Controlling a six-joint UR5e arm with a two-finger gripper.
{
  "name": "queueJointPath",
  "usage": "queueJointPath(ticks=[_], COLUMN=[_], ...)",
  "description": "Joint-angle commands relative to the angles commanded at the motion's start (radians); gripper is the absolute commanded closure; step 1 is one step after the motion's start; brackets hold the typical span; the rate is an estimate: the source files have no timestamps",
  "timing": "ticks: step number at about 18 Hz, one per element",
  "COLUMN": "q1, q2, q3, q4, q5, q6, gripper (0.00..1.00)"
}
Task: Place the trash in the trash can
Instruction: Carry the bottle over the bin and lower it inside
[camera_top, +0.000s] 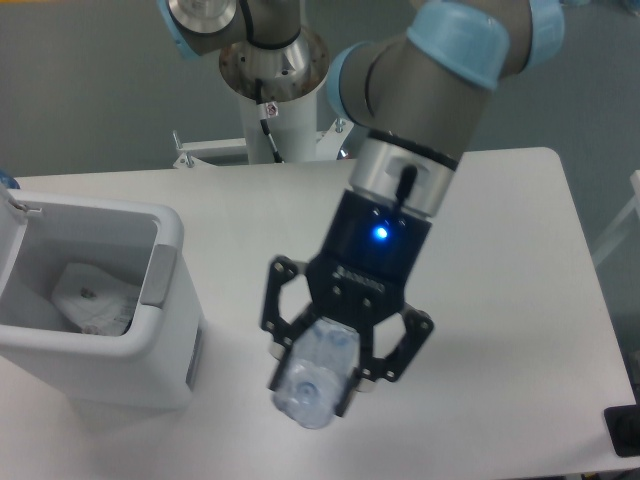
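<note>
The trash can (150, 340) stands at the bench's (500, 250) left with the wrapper (95, 297) inside — the bottle (315, 378), in the end effector (335, 375), to its right.

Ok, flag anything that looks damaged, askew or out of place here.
The bottle in the gripper is crushed and hangs tilted, its end pointing toward the camera, but it is trash, so that fits. The wrapper lies crumpled inside the trash can. Nothing else stands out.

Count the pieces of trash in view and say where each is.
2. The crushed bottle is held in the gripper above the table. The crumpled wrapper lies inside the trash can; more may be hidden there.
</note>
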Motion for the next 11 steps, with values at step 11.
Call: queueJointPath(ticks=[11], q1=[-0.195], q2=[0.072], q3=[-0.003], q4=[0.006], q5=[-0.069], q6=[-0.008], gripper=[0.63])
